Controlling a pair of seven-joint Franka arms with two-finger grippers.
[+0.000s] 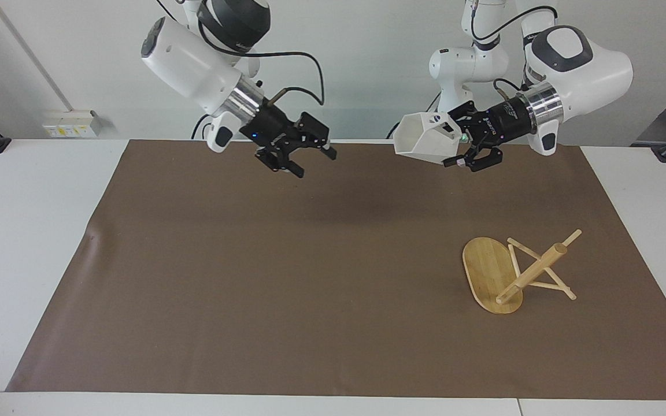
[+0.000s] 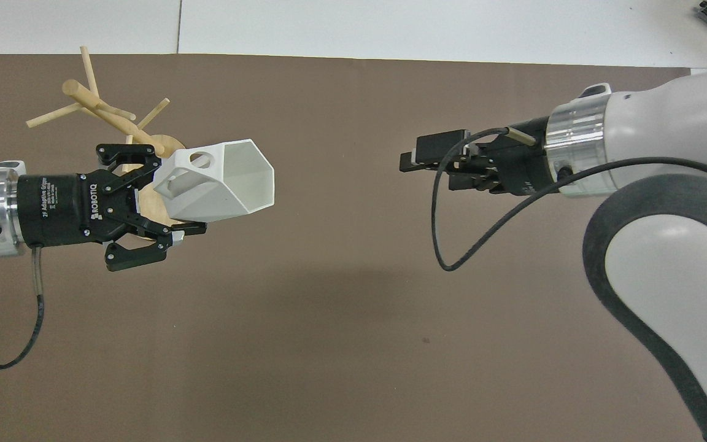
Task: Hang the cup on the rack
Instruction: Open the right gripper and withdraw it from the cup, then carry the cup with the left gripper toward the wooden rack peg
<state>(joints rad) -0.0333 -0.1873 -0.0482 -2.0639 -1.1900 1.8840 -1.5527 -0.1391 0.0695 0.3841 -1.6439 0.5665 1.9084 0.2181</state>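
The white faceted cup [image 1: 424,138] [image 2: 221,183] hangs on its side in the air over the mat, well in from its edges, its mouth turned toward the right arm's end. My left gripper [image 1: 461,145] [image 2: 168,197] is shut on the cup's handle end. My right gripper [image 1: 312,161] [image 2: 413,167] is open and holds nothing; it is in the air over the mat, well apart from the cup. The bamboo rack [image 1: 532,270] [image 2: 92,101] sits toward the left arm's end and stands upright, its post rising from its oval base [image 1: 485,268], which lies flat.
A brown mat [image 1: 287,277] covers most of the white table [image 1: 32,242]. In the overhead view the left gripper and the cup cover part of the rack's base.
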